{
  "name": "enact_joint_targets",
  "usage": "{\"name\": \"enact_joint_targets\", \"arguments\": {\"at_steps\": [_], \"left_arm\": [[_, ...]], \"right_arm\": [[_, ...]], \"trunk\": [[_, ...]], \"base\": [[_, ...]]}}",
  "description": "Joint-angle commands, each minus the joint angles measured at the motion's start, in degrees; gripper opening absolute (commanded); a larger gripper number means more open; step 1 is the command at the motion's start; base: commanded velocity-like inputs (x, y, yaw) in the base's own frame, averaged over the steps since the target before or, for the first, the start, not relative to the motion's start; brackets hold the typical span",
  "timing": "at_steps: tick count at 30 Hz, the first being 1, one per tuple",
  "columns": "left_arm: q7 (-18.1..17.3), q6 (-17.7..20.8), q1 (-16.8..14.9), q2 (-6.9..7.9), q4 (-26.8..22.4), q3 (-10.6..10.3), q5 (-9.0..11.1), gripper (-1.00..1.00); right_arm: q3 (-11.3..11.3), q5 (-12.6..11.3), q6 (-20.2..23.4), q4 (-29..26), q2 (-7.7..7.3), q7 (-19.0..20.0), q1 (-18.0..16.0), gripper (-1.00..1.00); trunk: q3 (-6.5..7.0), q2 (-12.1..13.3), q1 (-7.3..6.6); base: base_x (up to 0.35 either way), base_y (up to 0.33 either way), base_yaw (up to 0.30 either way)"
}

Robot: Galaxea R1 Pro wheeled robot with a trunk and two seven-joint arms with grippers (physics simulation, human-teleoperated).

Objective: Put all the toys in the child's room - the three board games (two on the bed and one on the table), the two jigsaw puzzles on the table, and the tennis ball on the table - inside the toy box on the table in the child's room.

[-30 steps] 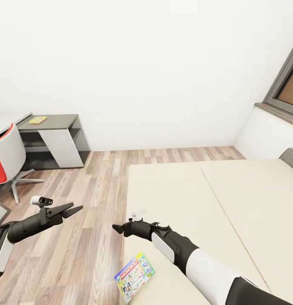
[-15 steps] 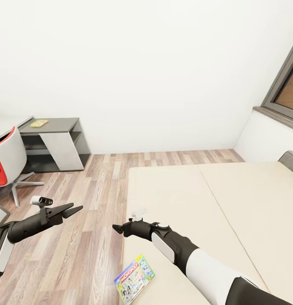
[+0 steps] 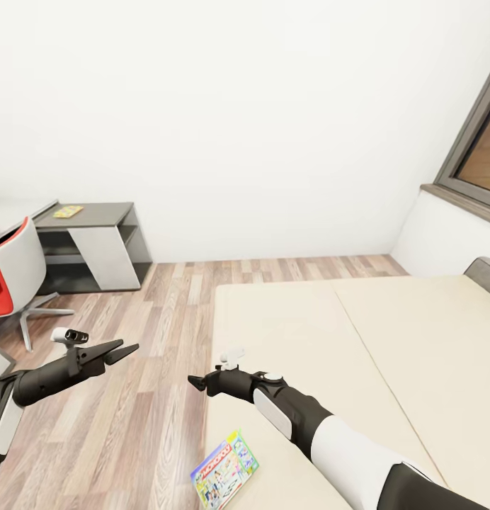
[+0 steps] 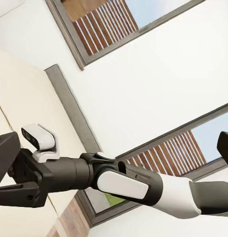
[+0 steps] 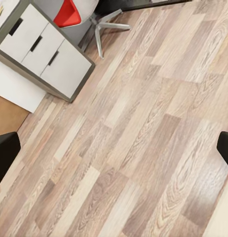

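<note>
Low in the frame of your head view, just left of centre, the Monopoly board game [image 3: 225, 469] lies flat on the near corner of the bed [image 3: 358, 333], close to the mattress edge and overhanging toward the wood floor [image 3: 146, 397]. Your right gripper [image 3: 197, 383] hangs above the bed's left edge, higher in the frame than the box and clear of it. In the right wrist view its two dark fingertips [image 5: 5, 155] sit at opposite borders of the picture with only floor planks between them, so the jaws are spread wide and carry nothing. Your left gripper [image 3: 124, 349] points out over the floor at the left of the frame, its fingers parted and nothing in them; in the left wrist view it faces the right arm [image 4: 118, 180] and the window [image 4: 158, 148].

At the upper left, a small yellow flat item [image 3: 68, 211] rests on the dark grey cabinet [image 3: 96, 244], too small to identify, with the red chair [image 3: 11, 273] below it at the frame's left border.

Judging by this, the task looks barely begun here: the Monopoly box is not yet picked up, the mattress within sight holds no second game, and neither hand holds a toy. You have at least this box to grasp and carry to the toy box.
</note>
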Motion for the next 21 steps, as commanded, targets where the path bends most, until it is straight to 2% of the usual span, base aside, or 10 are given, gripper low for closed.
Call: {"name": "enact_joint_targets", "arguments": {"at_steps": [1, 21], "left_arm": [[-0.2, 0.6, 0.0, 0.01, 0.0, 0.0, 0.0, 1.00], [-0.2, 0.6, 0.0, 0.01, 0.0, 0.0, 0.0, 1.00]], "right_arm": [[0.1, -0.5, 0.2, 0.0, 0.00, 0.1, -0.1, 1.00], [0.2, -0.5, 0.1, 0.0, 0.00, 0.1, -0.1, 1.00]], "trunk": [[-0.01, -0.1, 0.04], [1.85, -0.1, 0.04]], "base": [[0.000, 0.000, 0.000], [0.000, 0.000, 0.000]]}}
